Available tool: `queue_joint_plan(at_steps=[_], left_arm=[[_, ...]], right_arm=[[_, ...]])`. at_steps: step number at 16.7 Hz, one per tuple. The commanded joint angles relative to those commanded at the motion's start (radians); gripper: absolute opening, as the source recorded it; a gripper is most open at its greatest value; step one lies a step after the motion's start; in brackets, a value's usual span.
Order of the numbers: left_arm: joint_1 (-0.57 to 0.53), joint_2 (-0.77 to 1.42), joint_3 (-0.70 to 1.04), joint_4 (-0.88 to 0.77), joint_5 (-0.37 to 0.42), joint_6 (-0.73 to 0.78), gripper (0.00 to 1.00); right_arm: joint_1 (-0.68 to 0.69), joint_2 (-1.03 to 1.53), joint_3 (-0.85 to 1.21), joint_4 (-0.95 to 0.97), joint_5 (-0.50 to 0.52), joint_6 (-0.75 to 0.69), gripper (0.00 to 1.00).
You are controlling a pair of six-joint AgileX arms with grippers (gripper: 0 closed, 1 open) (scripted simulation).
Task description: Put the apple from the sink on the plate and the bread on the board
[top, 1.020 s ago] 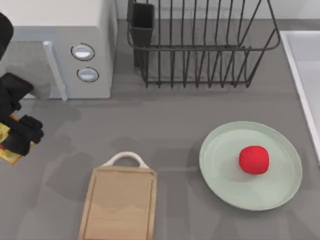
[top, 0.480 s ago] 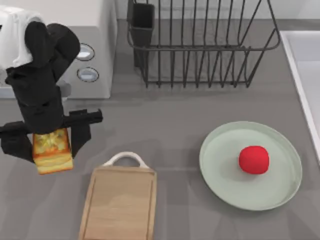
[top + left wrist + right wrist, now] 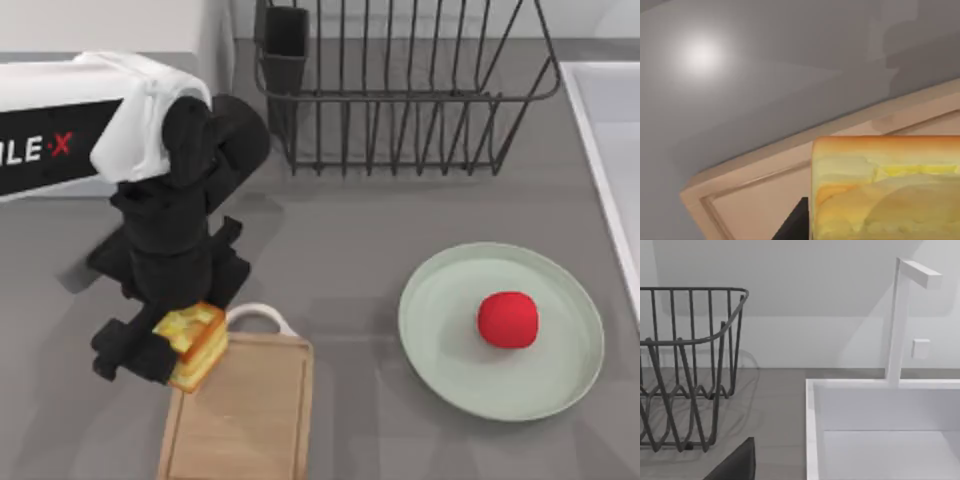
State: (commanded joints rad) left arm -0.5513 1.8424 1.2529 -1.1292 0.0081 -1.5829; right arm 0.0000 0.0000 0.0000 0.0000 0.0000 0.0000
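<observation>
My left gripper (image 3: 178,330) is shut on the bread (image 3: 198,348), a toasted golden chunk held over the corner of the board (image 3: 245,420) beside its white loop handle (image 3: 255,315). Up close in the left wrist view, the bread (image 3: 885,190) hangs above the grooved edge of the board (image 3: 755,200). The red apple (image 3: 508,320) lies on the mint-green plate (image 3: 440,345) at the right. At the table's right edge is the pale sink (image 3: 610,120), and the sink (image 3: 880,440) also faces my parked right gripper (image 3: 735,465).
A black wire dish rack (image 3: 400,100) with a dark cup holder (image 3: 285,45) stands at the back. A white faucet (image 3: 900,315) rises behind the sink. Bare grey counter lies between the board and the plate.
My left arm has swung in from the far left toward the board, carrying the bread. The bread now hangs over the board's handle corner. Apple and plate have not moved.
</observation>
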Motion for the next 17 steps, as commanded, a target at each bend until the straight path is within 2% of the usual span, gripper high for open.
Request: queue_joint_plan(at_steps=[4, 8, 11, 17], left_arm=[[-0.081, -0.034, -0.018, 0.046, -0.005, -0.382, 0.0], [-0.133, -0.068, -0.032, 0.086, -0.012, -0.604, 0.0], [-0.146, -0.082, -0.038, 0.099, -0.015, -0.661, 0.0], [-0.141, -0.077, -0.036, 0.099, -0.015, -0.658, 0.0]], right_arm=[[0.0, 0.0, 0.0, 0.0, 0.0, 0.0, 1.0], [0.0, 0.0, 0.0, 0.0, 0.0, 0.0, 1.0], [0.0, 0.0, 0.0, 0.0, 0.0, 0.0, 1.0], [0.0, 0.0, 0.0, 0.0, 0.0, 0.0, 1.0]])
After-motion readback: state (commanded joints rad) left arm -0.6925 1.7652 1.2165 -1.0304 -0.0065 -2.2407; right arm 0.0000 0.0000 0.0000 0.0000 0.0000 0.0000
